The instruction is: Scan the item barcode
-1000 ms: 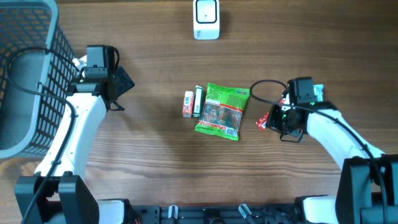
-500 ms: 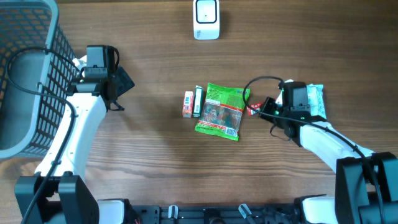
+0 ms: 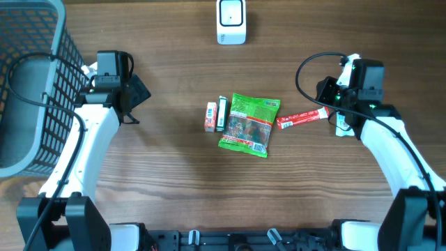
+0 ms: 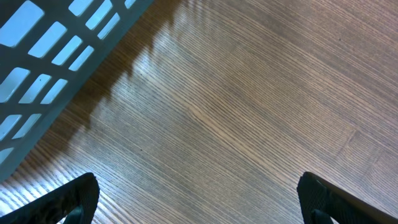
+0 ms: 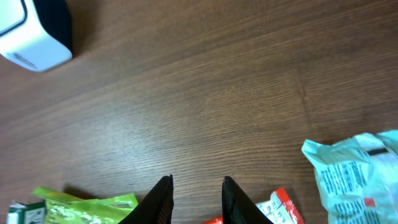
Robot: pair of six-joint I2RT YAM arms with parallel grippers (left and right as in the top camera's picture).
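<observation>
In the desk's far left corner the mesh basket (image 3: 28, 84) shows nothing inside where visible, and the left gripper (image 3: 138, 93) hangs beside it, jaws wide apart over bare wood. The scanner (image 3: 231, 21) stands mid far edge, well apart from the red stick packet (image 3: 302, 118), probably the item, lying flat just right of the green packet (image 3: 249, 124). The right gripper (image 5: 198, 202) hovers at that stick's right end, jaws slightly parted on nothing; it should pinch one end, leaving the barcode uncovered, and face it to the scanner.
</observation>
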